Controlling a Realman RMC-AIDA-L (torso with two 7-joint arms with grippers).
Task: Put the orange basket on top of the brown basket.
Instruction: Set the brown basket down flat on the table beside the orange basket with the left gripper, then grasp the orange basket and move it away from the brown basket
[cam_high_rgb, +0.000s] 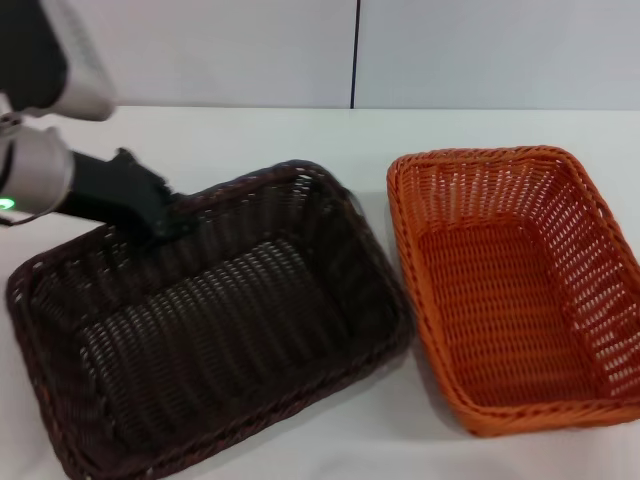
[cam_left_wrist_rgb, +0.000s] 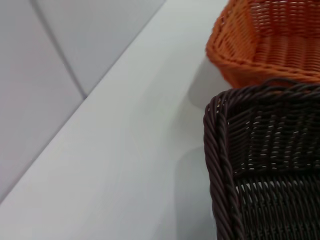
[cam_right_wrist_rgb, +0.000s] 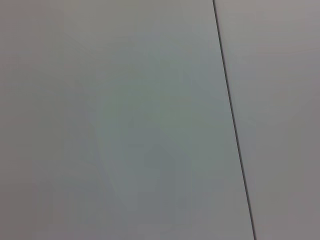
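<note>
Wicker on the orange basket (cam_high_rgb: 515, 290) looks light and stiff; its braided rim suits pinching. The left gripper (cam_high_rgb: 165, 222), fingers' state unclear, sits at the brown basket (cam_high_rgb: 215, 320) rim, orange basket well beyond.

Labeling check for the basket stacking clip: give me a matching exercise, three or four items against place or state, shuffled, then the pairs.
Items:
1. orange basket
2. brown basket
3. left end effector
4. table

Descriptions:
A. at the far rim of the dark basket
B. white surface under both baskets
C. on the robot's right, empty, not yet stacked
D. on the robot's left, empty, sitting askew

Pairs: 1-C, 2-D, 3-A, 4-B
</note>
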